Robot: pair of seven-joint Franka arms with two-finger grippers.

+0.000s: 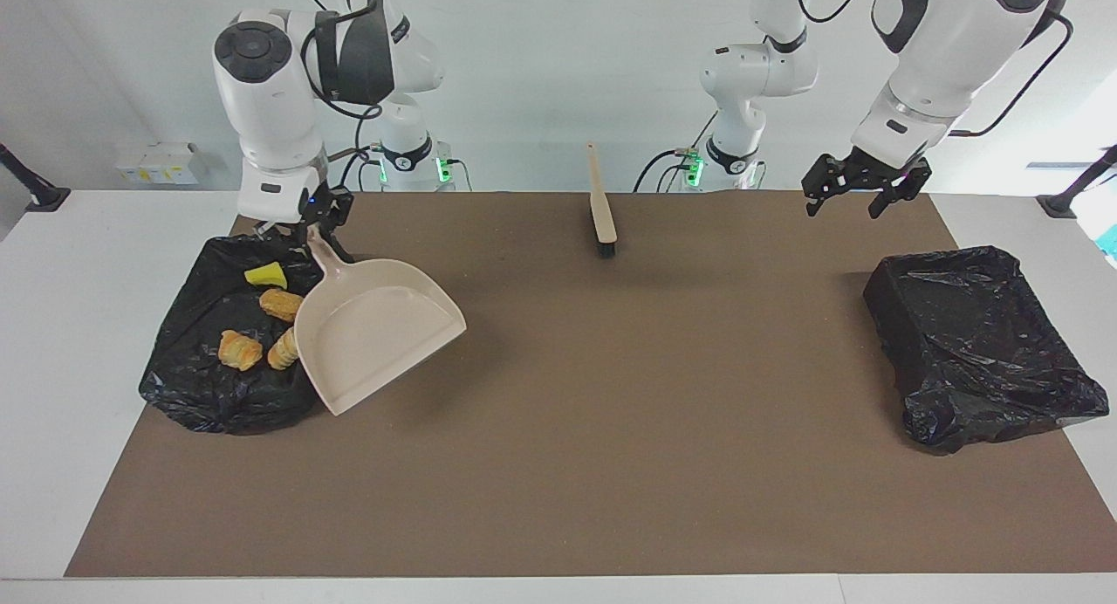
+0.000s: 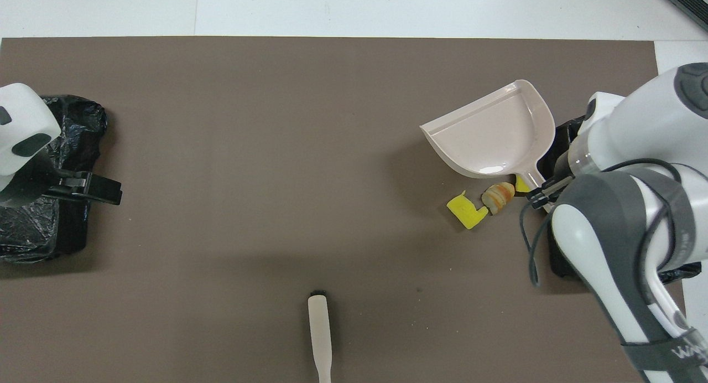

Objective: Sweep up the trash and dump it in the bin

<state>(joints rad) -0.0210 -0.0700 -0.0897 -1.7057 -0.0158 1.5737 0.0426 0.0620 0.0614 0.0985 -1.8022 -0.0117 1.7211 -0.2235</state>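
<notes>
Up in the air, the right gripper (image 1: 316, 223) pinches the dustpan (image 1: 375, 338) by its handle, pan tilted over the mat beside the bin (image 1: 188, 386) at the right arm's end. Four trash pieces (image 1: 262, 325) lie in that bin; three more (image 2: 487, 200) sit on the mat just beside it. The left gripper (image 1: 866, 189) hangs open and empty near the second bin (image 1: 977, 342). A brush (image 1: 601, 204) lies near the robots.

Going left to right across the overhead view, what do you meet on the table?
Bin lined with a black bag with the open left gripper over it → brush → yellow foam piece → striped bread lump → second black-lined bin, mostly covered by the right arm.
</notes>
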